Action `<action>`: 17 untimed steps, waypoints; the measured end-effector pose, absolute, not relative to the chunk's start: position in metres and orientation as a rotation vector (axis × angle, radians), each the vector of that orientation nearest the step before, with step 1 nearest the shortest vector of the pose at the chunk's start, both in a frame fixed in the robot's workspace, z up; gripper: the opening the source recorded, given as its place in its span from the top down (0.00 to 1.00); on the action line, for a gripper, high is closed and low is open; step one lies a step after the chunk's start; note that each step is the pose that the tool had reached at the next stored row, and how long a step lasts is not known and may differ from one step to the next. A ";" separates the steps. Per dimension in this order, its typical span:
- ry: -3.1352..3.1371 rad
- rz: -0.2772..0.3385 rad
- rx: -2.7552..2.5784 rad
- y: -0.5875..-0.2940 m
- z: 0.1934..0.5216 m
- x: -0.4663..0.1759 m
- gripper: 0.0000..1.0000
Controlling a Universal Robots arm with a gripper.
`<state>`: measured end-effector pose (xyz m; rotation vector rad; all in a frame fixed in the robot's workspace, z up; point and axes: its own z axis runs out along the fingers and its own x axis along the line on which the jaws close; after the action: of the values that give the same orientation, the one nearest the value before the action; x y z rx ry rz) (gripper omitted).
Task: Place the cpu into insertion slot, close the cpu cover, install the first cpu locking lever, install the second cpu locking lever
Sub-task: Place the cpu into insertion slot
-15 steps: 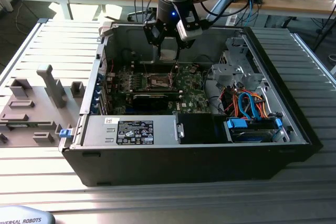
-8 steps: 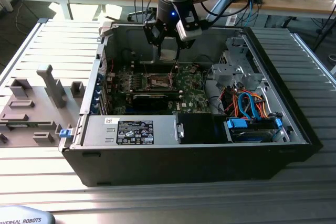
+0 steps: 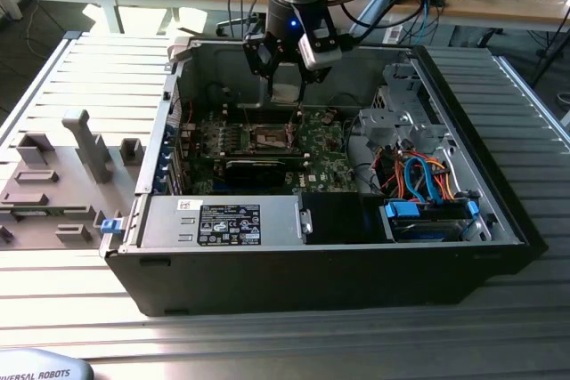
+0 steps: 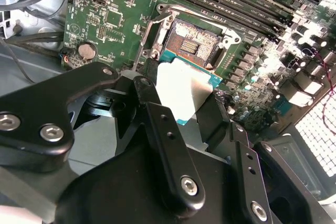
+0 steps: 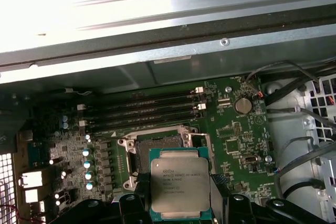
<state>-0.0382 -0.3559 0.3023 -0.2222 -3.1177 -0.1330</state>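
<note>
The gripper (image 5: 181, 202), clamped on the cpu (image 5: 180, 182) near the insertion slot (image 5: 153, 146), could lower it off-square, jamming a corner on the rim.

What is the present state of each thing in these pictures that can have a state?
claw: shut on the cpu.
cpu: held flat by its edges, beside the socket, not yet seated.
insertion slot: empty, contacts uncovered.
computer case: open, with the side panel off.
</note>
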 end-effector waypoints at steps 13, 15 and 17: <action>-3.116 -0.133 -0.249 -0.356 0.302 -0.038 0.46; -3.116 -0.133 -0.252 -0.356 0.302 -0.038 0.46; -3.116 -0.133 -0.255 -0.356 0.302 -0.038 0.46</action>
<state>-0.0382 -0.3559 0.3021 -0.2547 -3.1161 -0.1332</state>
